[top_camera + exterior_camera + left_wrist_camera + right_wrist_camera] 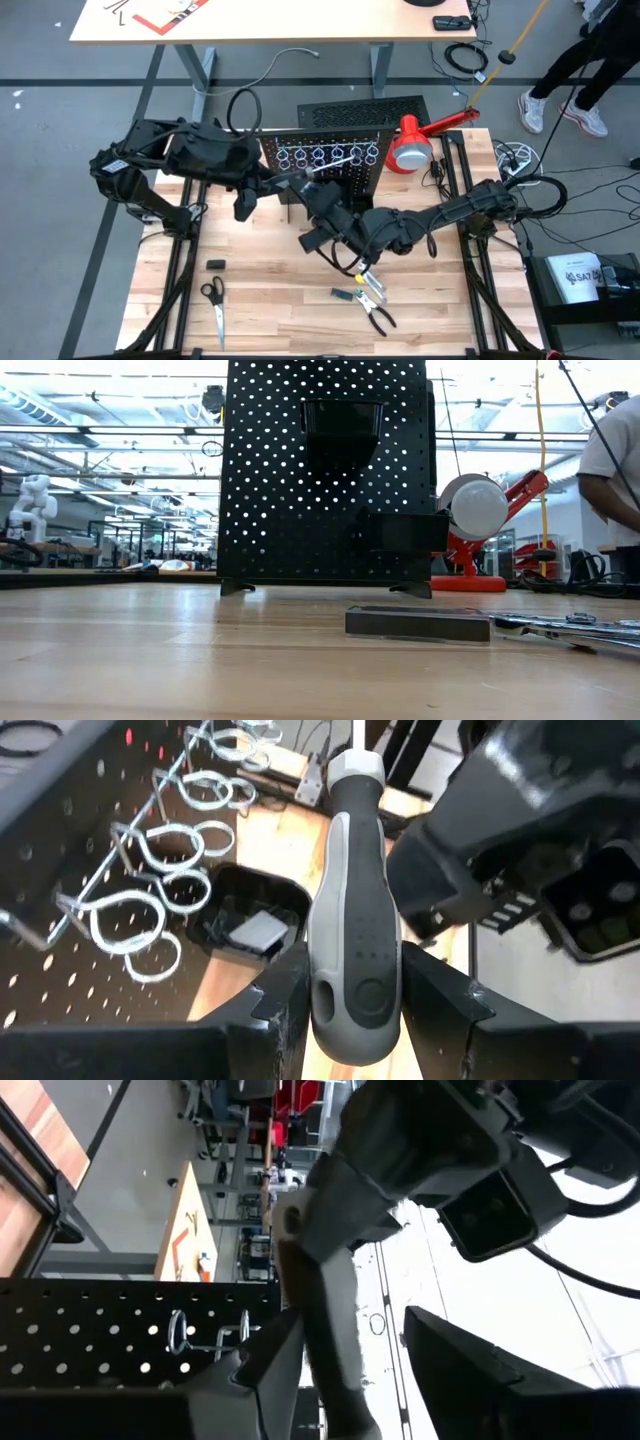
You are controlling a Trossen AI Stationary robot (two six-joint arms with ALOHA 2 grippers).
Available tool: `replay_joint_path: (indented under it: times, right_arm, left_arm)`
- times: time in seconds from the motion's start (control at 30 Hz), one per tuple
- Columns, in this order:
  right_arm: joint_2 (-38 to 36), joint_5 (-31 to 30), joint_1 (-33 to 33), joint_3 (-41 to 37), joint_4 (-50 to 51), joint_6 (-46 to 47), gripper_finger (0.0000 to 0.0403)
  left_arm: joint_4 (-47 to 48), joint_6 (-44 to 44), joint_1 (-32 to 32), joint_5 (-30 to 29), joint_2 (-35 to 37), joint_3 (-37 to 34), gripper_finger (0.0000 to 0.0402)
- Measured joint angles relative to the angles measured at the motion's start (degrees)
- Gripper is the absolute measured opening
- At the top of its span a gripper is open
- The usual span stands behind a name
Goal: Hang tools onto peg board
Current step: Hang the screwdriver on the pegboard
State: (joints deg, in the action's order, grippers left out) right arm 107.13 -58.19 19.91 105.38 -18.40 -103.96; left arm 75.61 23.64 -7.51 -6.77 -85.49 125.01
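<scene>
Two grippers meet at frame centre: we see the left gripper (352,1005) clamping the screwdriver (352,910); right gripper (345,1345) fingers unclear; no legible writing.

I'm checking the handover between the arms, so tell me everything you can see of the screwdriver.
The screwdriver has a thick handle, grey with a dark rubbery-looking grip panel, a pale collar at the neck and a thin silver shaft. The left gripper clamps the butt of the handle between its fingers. It is held in the air beside the peg board, near its silver rings. The right gripper is open beside the handle, not clearly gripping.
</scene>
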Motion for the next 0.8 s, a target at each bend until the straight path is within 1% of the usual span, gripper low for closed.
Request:
replay_joint_path:
  times: [0.27, 0.6, 0.8]
  right_arm:
    - [0.00, -1.47, -0.12, 0.00, -0.55, 1.09, 0.0186]
    - [0.00, -1.51, -2.65, 0.00, -0.25, 2.68, 0.0162]
    - [0.00, -1.95, -4.24, 0.00, -0.23, 2.35, 0.0160]
  left_arm:
    - [1.65, -0.02, 0.00, 0.13, 0.95, 0.00, 0.0136]
    - [2.29, 0.07, 0.04, -0.15, 2.78, 0.00, 0.0136]
    - [4.67, 0.03, -0.04, 0.33, 2.82, -0.02, 0.0136]
